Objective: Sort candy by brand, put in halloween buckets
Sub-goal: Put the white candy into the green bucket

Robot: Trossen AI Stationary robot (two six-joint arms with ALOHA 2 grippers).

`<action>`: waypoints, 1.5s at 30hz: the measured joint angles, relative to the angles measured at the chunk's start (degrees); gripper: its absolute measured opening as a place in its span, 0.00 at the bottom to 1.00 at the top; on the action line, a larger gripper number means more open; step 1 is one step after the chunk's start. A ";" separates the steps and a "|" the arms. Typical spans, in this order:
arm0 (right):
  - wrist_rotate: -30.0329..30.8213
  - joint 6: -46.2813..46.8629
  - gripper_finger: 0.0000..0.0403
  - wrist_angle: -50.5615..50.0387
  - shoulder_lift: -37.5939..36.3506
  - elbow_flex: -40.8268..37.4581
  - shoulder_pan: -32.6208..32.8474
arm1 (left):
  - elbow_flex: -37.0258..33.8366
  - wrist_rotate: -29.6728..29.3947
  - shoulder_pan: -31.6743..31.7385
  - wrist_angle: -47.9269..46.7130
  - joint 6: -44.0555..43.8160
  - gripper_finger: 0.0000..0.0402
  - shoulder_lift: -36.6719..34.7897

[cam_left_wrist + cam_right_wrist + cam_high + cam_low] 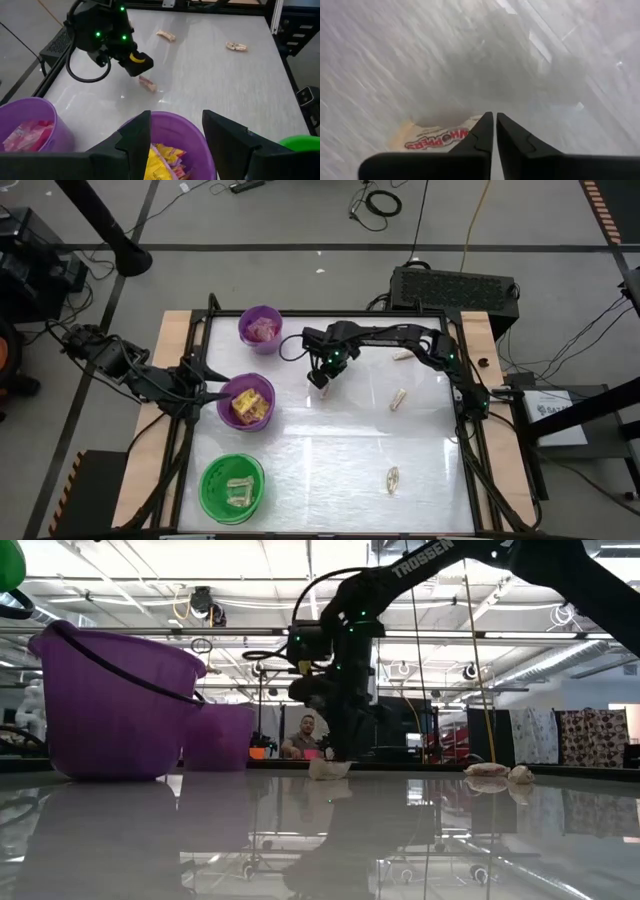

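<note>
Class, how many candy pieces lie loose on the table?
4: one under the right gripper, one far, one central, one near. None seems hidden.

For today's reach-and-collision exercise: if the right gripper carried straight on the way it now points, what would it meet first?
The right gripper points down at the table, fingers shut on the edge of a pale tan candy. Going on, it would probably press that wrapper against the tabletop at once.

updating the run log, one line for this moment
right gripper: shut on tan candy on table | left gripper: open over yellow-candy bucket
</note>
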 joint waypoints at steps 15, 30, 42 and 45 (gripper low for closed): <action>4.55 9.90 0.41 -1.71 -0.29 0.00 1.75 | 0.00 3.69 -0.04 -2.12 0.19 0.46 0.00; 0.18 13.82 0.52 -0.24 -0.03 0.00 2.21 | 0.00 5.39 -0.04 -3.14 0.07 0.46 0.00; -1.21 15.78 0.46 3.48 -0.38 -7.04 2.50 | 0.00 7.26 -0.04 -3.13 0.03 0.46 0.00; -0.34 15.56 0.42 3.92 -0.38 -7.15 3.09 | 0.00 7.26 -0.04 -3.11 0.34 0.46 0.00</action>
